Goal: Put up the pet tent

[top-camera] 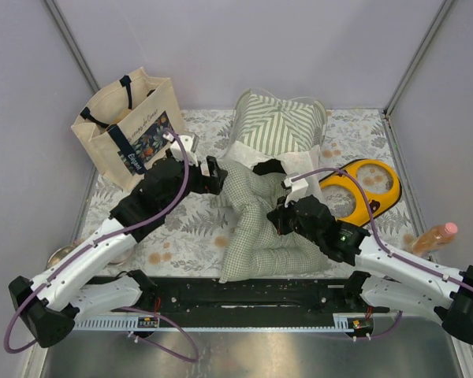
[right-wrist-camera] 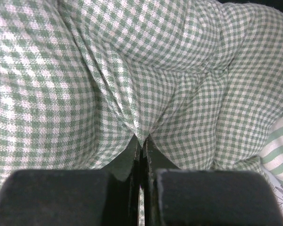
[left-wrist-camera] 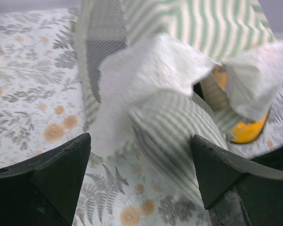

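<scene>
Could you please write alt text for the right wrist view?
The right gripper is shut, pinching a fold of the green checked cushion, which fills nearly the whole view. A sliver of the striped pet tent shows at the right edge.

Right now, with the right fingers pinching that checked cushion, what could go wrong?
The right fingers hold only a thin fold of the checked cushion, so it may slip free when pulled. The cushion lies up against the pet tent, so dragging it could shift the tent. The left fingers stand open before the white door flap; closing there might catch only loose fabric.
</scene>
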Tool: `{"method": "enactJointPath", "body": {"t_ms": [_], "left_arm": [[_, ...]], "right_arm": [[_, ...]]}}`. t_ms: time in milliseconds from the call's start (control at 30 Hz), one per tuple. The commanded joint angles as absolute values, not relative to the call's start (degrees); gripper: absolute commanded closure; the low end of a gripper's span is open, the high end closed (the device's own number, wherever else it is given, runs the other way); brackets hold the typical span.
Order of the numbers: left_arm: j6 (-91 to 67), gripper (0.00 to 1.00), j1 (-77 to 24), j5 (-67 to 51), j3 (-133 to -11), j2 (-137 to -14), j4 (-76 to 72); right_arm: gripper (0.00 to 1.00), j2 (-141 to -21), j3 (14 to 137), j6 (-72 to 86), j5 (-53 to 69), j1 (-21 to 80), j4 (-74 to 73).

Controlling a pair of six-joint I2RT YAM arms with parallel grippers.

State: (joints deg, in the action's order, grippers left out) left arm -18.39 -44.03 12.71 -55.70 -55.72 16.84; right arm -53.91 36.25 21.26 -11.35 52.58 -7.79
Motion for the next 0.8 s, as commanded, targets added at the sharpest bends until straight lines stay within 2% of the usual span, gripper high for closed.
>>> {"method": "enactJointPath", "body": {"t_ms": [0,300,500,767], "left_arm": [[-18.3,0.11,-38.8,8.4,-56.4,-58.2,11.3],[-22.7,0.09,-29.1,-6.7,-50.2,-57.0,1.2],[-20.0,0.08,-28.4,-15.5,-53.3,-63.2,-1.2],[-18.0,0.08,-28.3,-13.9,-55.7,-72.8,-4.7]], "right_arm": [[1.00,-52.6,34.4,20.2,-15.9,52.1,-7.7],[1.00,-46.2,30.3,21.2,-17.7,51.7,-7.9],[1.00,-43.8,28.9,23.4,-19.3,51.4,-7.8],[1.00,-43.2,30.7,27.4,-22.1,51.1,-7.8]]}}
